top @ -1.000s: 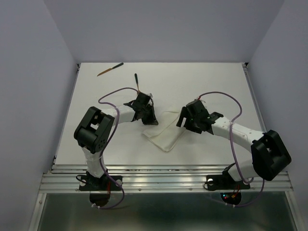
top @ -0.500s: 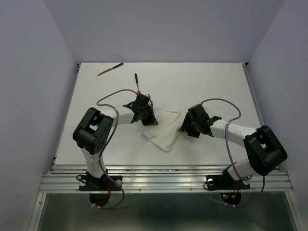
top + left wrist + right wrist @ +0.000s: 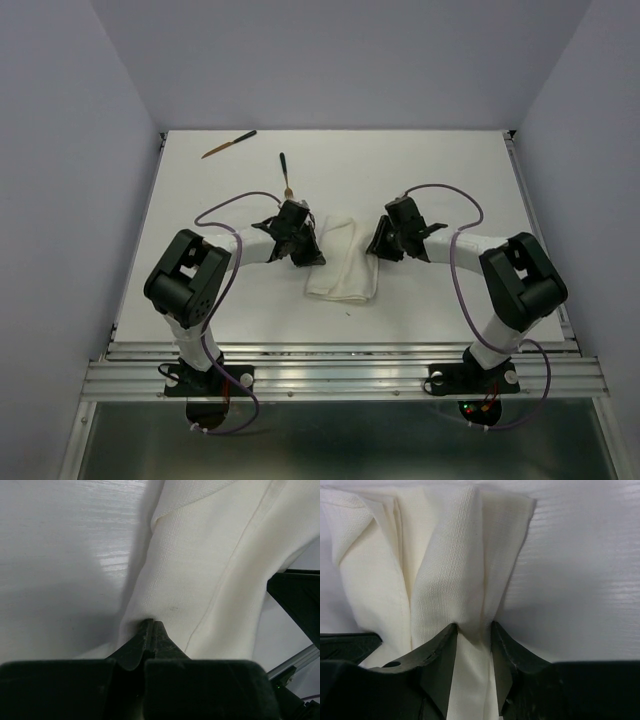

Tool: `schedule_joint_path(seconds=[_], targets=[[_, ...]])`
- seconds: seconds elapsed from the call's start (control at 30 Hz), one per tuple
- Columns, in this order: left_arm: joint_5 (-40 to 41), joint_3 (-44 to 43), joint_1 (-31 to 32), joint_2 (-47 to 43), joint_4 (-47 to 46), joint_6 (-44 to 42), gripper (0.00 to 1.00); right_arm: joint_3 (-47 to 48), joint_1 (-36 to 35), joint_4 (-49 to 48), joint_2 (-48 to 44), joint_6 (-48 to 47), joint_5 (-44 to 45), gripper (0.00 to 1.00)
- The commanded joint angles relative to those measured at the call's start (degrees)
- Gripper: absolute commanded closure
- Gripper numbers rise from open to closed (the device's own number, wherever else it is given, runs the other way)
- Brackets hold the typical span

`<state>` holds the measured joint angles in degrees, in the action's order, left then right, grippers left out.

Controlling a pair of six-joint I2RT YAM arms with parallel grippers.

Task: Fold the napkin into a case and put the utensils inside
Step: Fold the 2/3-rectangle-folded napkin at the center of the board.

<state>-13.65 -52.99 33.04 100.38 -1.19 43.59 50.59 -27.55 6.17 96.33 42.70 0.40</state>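
White table (image 3: pixel 430 170). Napkin (image 3: pixel 340 265) at centre, folded narrow. Grippers at both sides, likely to shape the case: left gripper (image 3: pixel 151 625) clamped on its 9 o'clock edge, right gripper (image 3: pixel 474 627) partly open around a raised fold at 3 o'clock. Utensils (image 3: pixel 229 144) at 11 o'clock, apart.

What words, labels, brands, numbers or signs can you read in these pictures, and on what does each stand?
None: no text can be read in any view.
The napkin is plain white cloth.
The utensils show no marks, though they are small in the top view.
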Motion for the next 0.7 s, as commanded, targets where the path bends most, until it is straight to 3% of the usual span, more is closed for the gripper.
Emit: schedule_joint_path(seconds=[0.0,0.2,0.47,0.67], targets=[[2.14,-1.94,0.36,-0.10,3.56,-0.62,1.00,1.01,0.48,2.00,0.88,-4.20,0.04,0.57],[2.05,-2.73,0.36,-0.18,3.91,-0.88,1.00,-2.33,0.48,3.41,-3.17,-5.34,-1.71,0.36],[1.96,-3.17,0.27,0.61,4.18,-0.97,1.00,-7.86,0.48,2.27,-10.02,-4.38,-4.44,0.31],[1.96,-3.35,0.27,0.87,4.27,-0.97,1.00,-9.28,0.48,-0.46,-13.80,-5.17,-8.31,0.12]])
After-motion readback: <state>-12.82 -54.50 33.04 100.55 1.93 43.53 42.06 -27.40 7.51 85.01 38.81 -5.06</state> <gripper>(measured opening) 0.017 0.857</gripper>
